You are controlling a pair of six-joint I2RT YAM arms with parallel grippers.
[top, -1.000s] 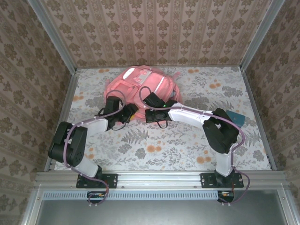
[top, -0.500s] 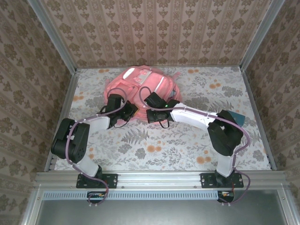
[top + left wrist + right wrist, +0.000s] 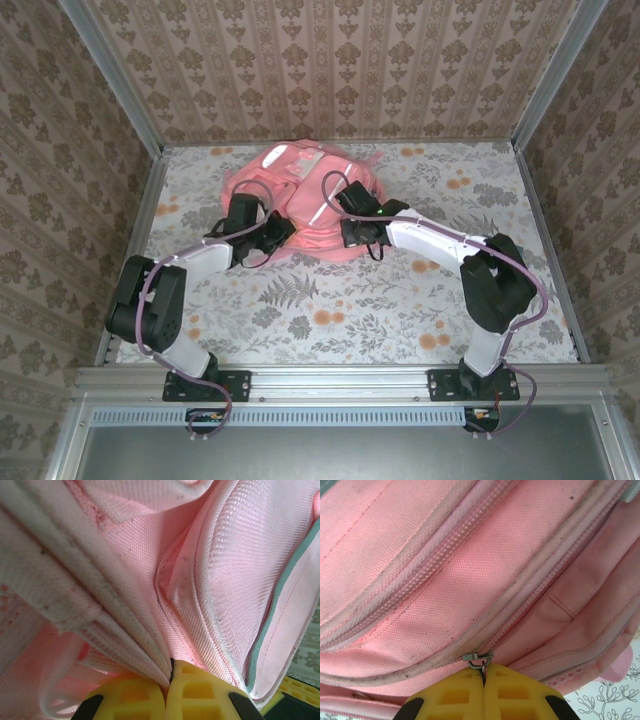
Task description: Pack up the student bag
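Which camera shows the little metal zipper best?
The right wrist view: the zipper pull is close up, pinched by the right gripper. The top view shows the whole student bag, but the zipper is too tiny there. The left wrist view shows the bag's fabric folds.

The student bag lies on the table, toward its far edge.

Table topped with a pale floral-print cloth, grey metal rail along its near edge, large pink fabric backpack lying at the far middle, straps splayed.
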